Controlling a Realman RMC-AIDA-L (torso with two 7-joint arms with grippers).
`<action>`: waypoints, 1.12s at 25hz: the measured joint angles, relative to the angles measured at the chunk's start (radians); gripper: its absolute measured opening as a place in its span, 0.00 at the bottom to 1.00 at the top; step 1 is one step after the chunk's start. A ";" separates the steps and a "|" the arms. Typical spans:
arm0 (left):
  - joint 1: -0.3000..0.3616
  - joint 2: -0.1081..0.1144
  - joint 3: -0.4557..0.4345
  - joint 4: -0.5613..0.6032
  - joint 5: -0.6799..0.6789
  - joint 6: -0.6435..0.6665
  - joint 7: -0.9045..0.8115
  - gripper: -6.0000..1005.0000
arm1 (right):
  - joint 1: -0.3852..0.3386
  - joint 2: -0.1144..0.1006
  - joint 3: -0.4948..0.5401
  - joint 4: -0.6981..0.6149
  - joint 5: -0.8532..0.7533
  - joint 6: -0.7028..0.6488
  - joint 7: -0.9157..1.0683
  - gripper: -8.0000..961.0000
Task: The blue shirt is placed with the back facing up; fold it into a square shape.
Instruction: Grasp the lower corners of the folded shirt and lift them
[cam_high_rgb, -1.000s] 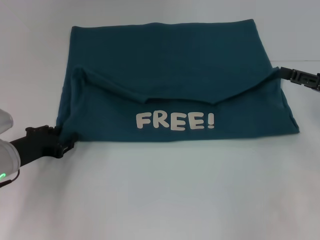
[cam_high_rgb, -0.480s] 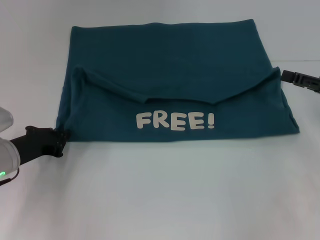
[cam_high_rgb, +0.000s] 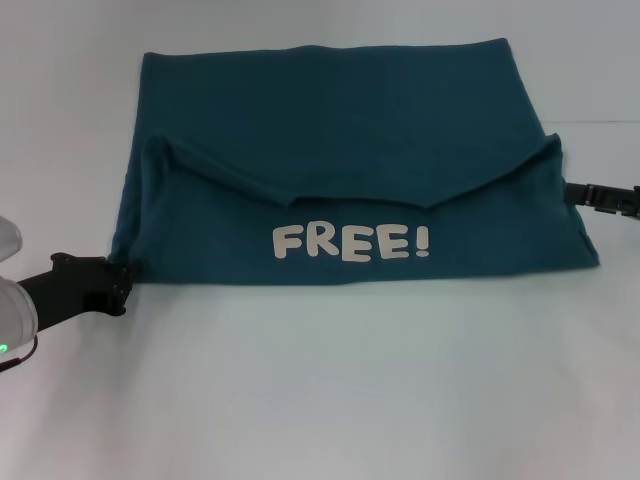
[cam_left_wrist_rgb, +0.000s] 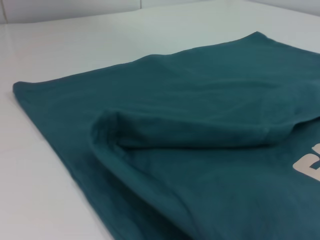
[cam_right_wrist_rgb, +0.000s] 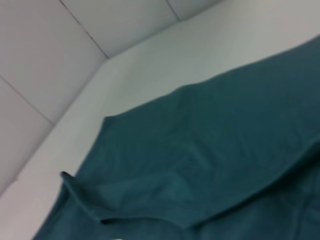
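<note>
Head view, item one: the blue shirt (cam_high_rgb: 340, 170) lies spread on the white table (cam_high_rgb: 320, 380), its near part folded up so the "FREE!" lettering (cam_high_rgb: 352, 242) shows. Item two: my left pincer (cam_high_rgb: 112, 283) at the shirt's near-left corner — whether it grips cloth I cannot tell. Item three: my right pincer (cam_high_rgb: 600, 195) beside the right edge — grip likewise unclear. Risk, as I judge it: uneven pulls would skew the fold, since the flap edge already sags at the centre.

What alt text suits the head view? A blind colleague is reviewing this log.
A blue shirt lies on a white table, its near part folded up so white FREE! lettering shows. The left gripper sits at its near left corner, the right gripper at its right edge.
</note>
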 joint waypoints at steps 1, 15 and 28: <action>0.003 0.000 -0.001 0.005 0.000 0.010 -0.003 0.02 | 0.000 0.000 -0.001 0.000 -0.009 0.010 0.005 0.84; -0.001 0.005 -0.001 0.012 0.000 0.041 -0.022 0.02 | 0.012 0.033 -0.081 0.010 -0.104 0.186 0.044 0.81; -0.011 0.008 0.000 0.023 0.000 0.043 -0.040 0.02 | 0.056 0.043 -0.157 0.097 -0.105 0.316 0.036 0.78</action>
